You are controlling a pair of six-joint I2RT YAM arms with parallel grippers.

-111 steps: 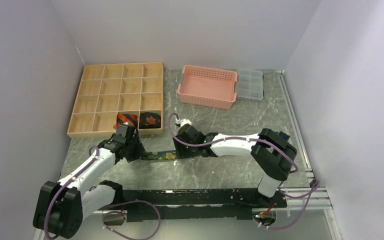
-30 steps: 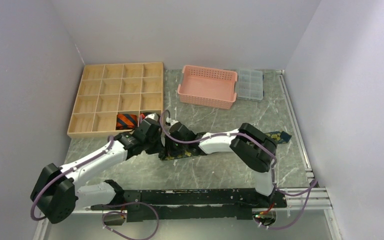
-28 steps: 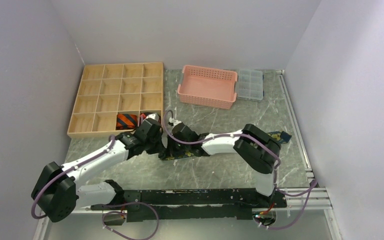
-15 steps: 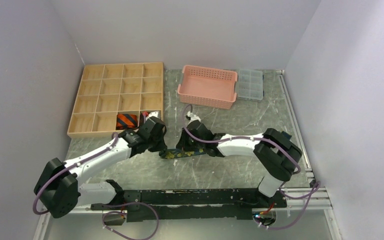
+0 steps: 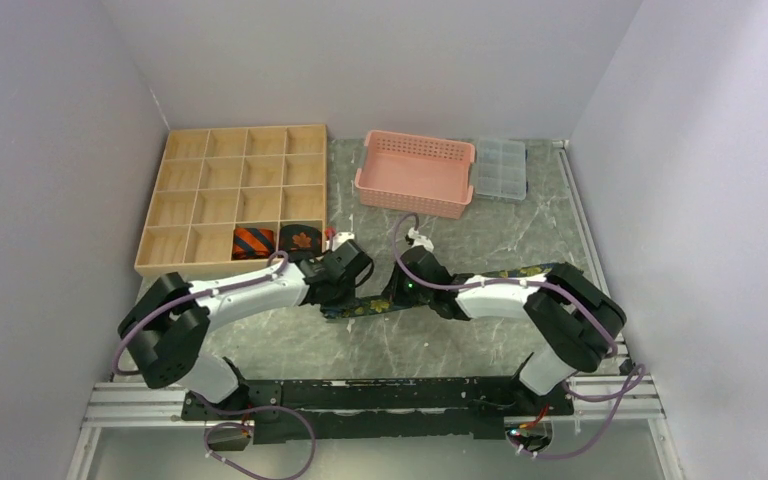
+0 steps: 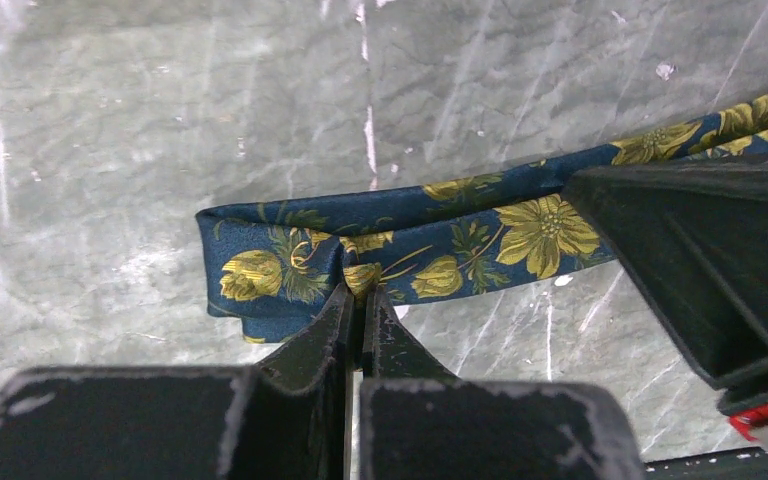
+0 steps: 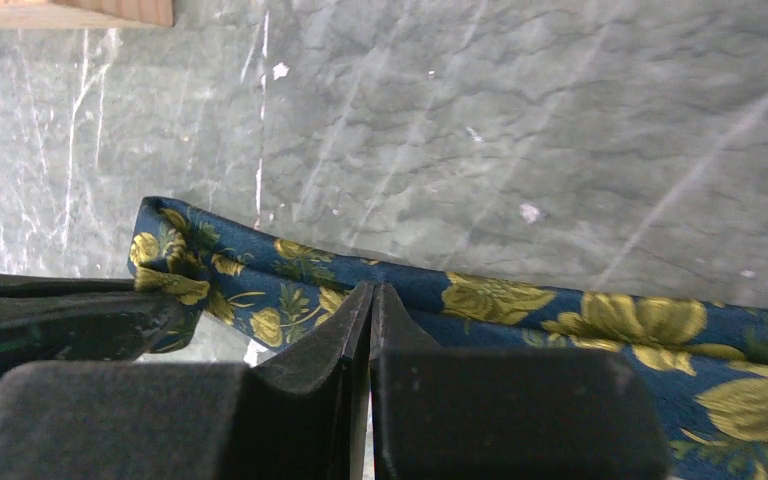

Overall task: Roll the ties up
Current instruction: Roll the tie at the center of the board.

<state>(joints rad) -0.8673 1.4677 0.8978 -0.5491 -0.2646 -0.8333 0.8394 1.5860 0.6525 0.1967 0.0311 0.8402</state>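
The floral tie (image 5: 370, 306), dark blue with yellow flowers, lies across the marble tabletop, and its left end is folded over on itself (image 6: 260, 275). My left gripper (image 6: 362, 292) is shut, its tips pinching a pucker of fabric just right of that fold. My right gripper (image 7: 371, 290) is shut on the tie's near edge a little farther along. From above, the left gripper (image 5: 348, 293) and the right gripper (image 5: 403, 295) stand close together over the tie. The orange-and-black striped tie (image 5: 253, 240) and the leaf-motif tie (image 5: 300, 240) sit rolled in compartments of the wooden tray.
The wooden compartment tray (image 5: 245, 130) stands at the back left, with a corner of it in the right wrist view (image 7: 70, 12). A pink basket (image 5: 410, 197) and a clear plastic box (image 5: 500, 168) stand at the back. A metal rail (image 5: 585, 240) runs along the right edge.
Both grippers have shifted to the right along the floral tie. The left one has carried the tie's left end with it, and the folded end now lies farther right.
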